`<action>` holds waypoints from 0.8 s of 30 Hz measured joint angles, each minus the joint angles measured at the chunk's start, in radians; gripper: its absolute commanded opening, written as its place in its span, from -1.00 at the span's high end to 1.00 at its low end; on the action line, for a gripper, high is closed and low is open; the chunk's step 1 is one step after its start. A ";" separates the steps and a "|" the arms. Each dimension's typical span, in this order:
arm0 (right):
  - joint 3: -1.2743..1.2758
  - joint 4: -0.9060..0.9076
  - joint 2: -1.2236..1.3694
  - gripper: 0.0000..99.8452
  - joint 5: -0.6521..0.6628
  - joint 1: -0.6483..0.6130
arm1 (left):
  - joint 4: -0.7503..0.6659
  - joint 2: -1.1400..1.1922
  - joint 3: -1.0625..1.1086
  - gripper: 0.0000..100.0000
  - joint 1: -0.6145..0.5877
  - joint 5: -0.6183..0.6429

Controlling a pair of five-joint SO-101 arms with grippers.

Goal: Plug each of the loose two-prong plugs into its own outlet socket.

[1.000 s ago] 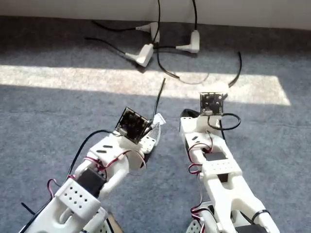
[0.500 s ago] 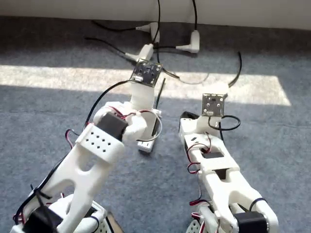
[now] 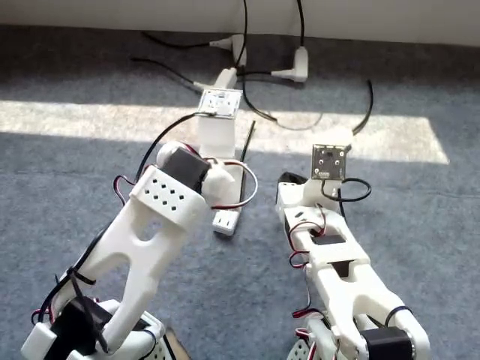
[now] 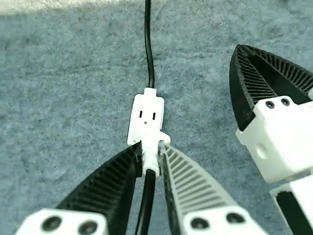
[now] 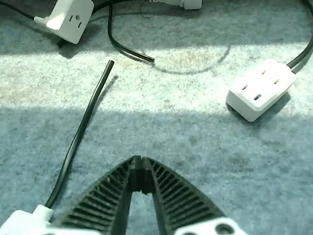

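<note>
My left gripper (image 4: pixel 150 146) is shut on a white two-prong plug (image 4: pixel 150 161) whose black cord runs back between the fingers. In the left wrist view the plug's front end overlaps a small white outlet socket (image 4: pixel 146 117) lying on the grey carpet; I cannot tell whether the prongs are inside. In the high view this socket (image 3: pixel 226 223) peeks out beside the raised left arm (image 3: pixel 169 202). My right gripper (image 5: pixel 142 174) is shut on nothing, low over the carpet, just right of that socket (image 3: pixel 289 182). A white multi-slot outlet block (image 5: pixel 260 88) lies ahead of it.
A black cable with a cut end (image 5: pixel 110 62) runs from the small socket toward the far side. Another white outlet cube (image 5: pixel 72 17) and white plugs with cords (image 3: pixel 298 66) lie at the back by the wall. Open carpet (image 3: pixel 420 217) spreads on both sides.
The left arm has risen and stretched forward, its wrist camera board swinging from mid-table toward the far side. The small socket still lies where it was. The right arm has stayed put.
</note>
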 measured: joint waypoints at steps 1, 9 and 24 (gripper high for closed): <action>0.000 0.000 0.000 0.99 0.000 0.000 | 0.031 0.000 -0.009 0.99 0.000 0.038; 0.000 0.000 0.000 0.99 0.000 0.000 | 0.092 0.025 -0.012 0.99 0.000 0.269; 0.000 0.000 0.000 0.99 0.000 0.000 | 0.120 0.376 -0.199 0.99 0.020 0.308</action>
